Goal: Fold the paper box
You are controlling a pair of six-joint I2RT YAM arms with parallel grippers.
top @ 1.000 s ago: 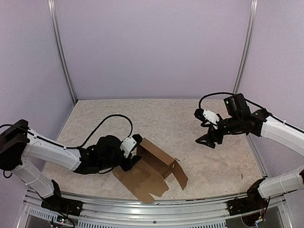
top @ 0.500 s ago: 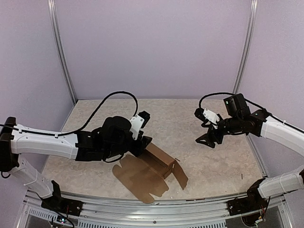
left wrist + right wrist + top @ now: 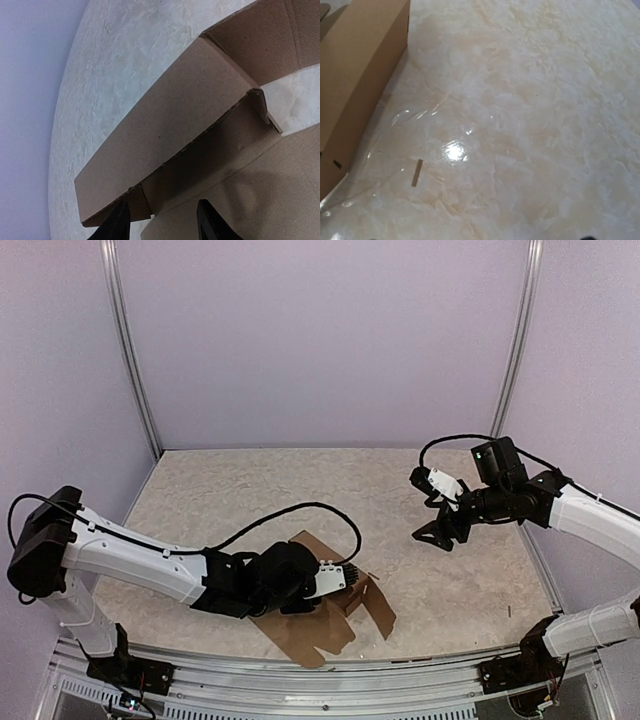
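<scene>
- The paper box lies half-formed at the lower centre of the table, near the front edge; one long wall stands upright, while the lid panel and rounded tabs lie flat around it
- It looks like light, thin cardboard, stiff across its panels but ready to bend along the scored creases; a hard pinch would likely dent it or make it slide, so the free edge of a flap, close to a crease, seems the best hold
- Left jaws hang over the upright wall, moderately apart; in the wrist view the fingertips straddle a corner flap without clamping it
- Right jaws hover right of centre, well apart from the box, spread and empty
</scene>
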